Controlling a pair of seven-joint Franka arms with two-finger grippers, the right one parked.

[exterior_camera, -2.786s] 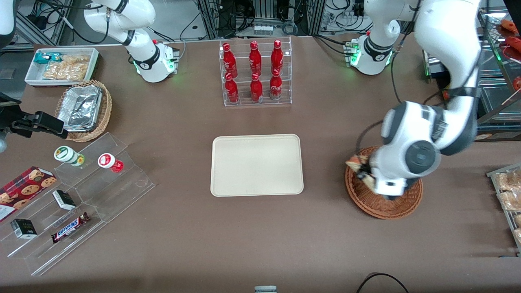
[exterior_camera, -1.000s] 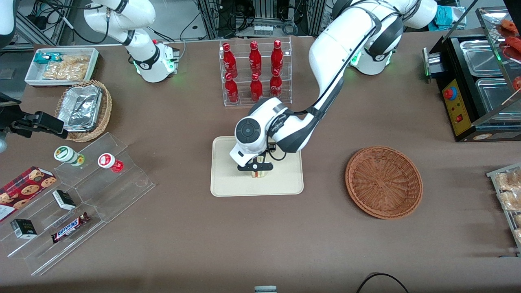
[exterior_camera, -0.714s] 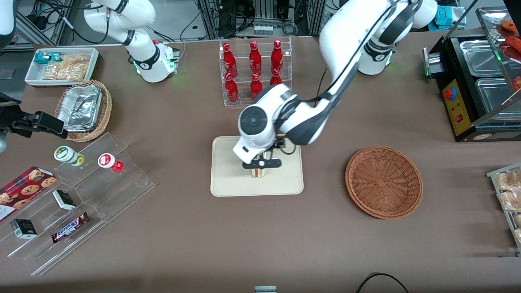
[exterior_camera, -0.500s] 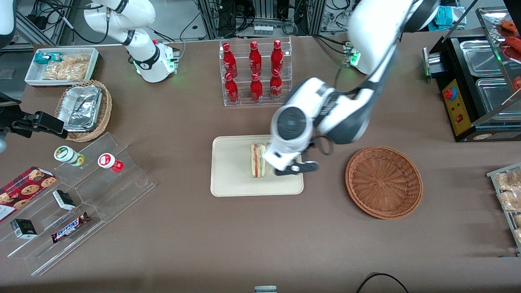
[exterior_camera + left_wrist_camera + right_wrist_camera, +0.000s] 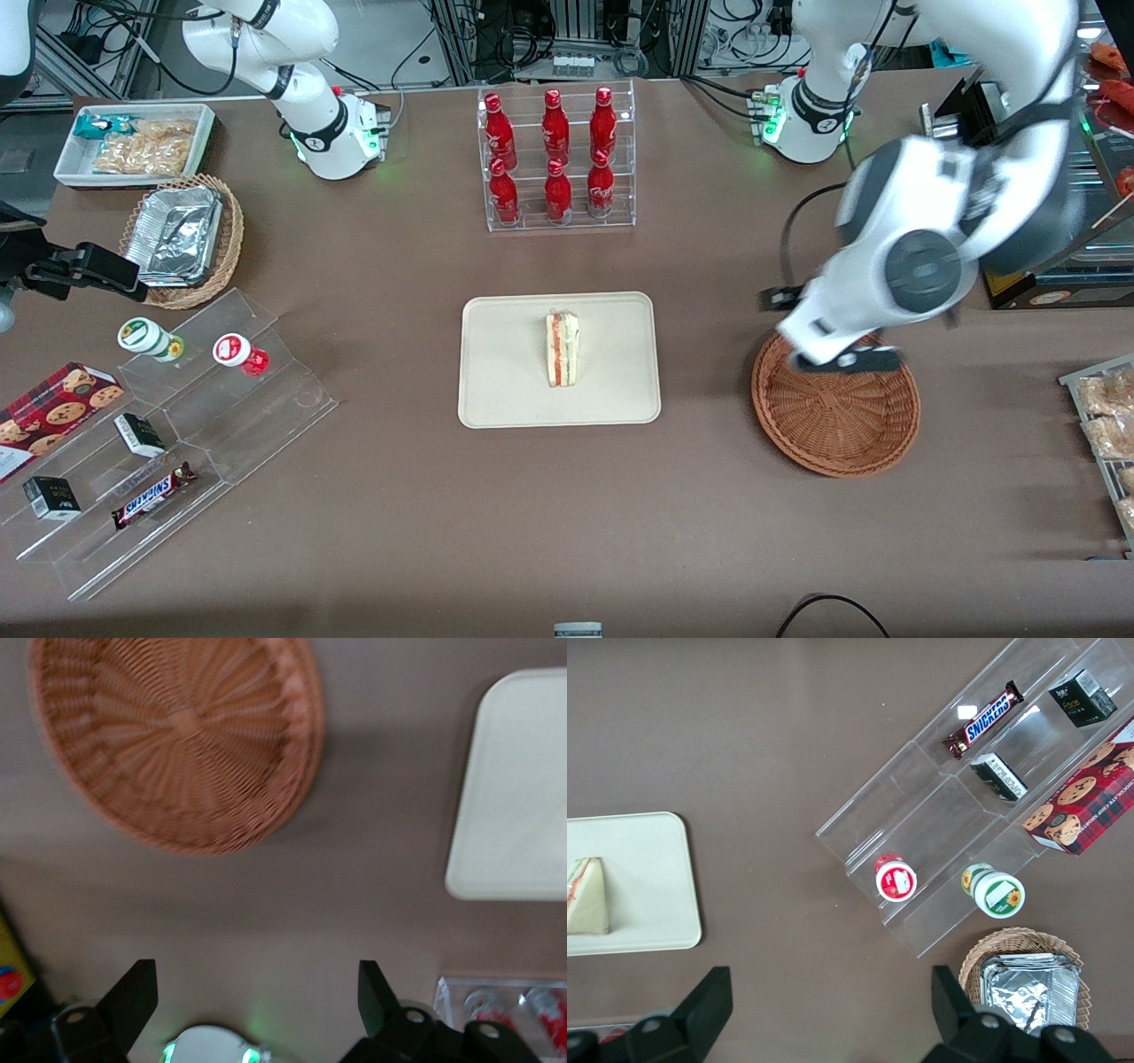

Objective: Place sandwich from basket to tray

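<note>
The arm's blurred wrist covers the farther rim of the basket [image 5: 835, 415] in the front view. The gripper [image 5: 257, 1001] hangs above the table beside the basket, its fingers [image 5: 133, 994] cut off by the wrist view's edge. There, the tray [image 5: 518, 797] is cropped, the sandwich out of sight.

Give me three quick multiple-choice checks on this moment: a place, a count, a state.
1. Where is the sandwich?
A. in the basket
B. on the tray
C. in the hand

2. How many red bottles stand in the clear rack?
A. four
B. six
C. eight

3. What state is the hand in?
A. open, holding nothing
B. shut on the sandwich
C. shut on a bottle

Answers:
1 B: the sandwich lies on the tray, and the basket holds nothing.
2 B: the red bottles stand three by two.
3 A: the hand, above the basket, has its fingers spread with nothing between.
</note>
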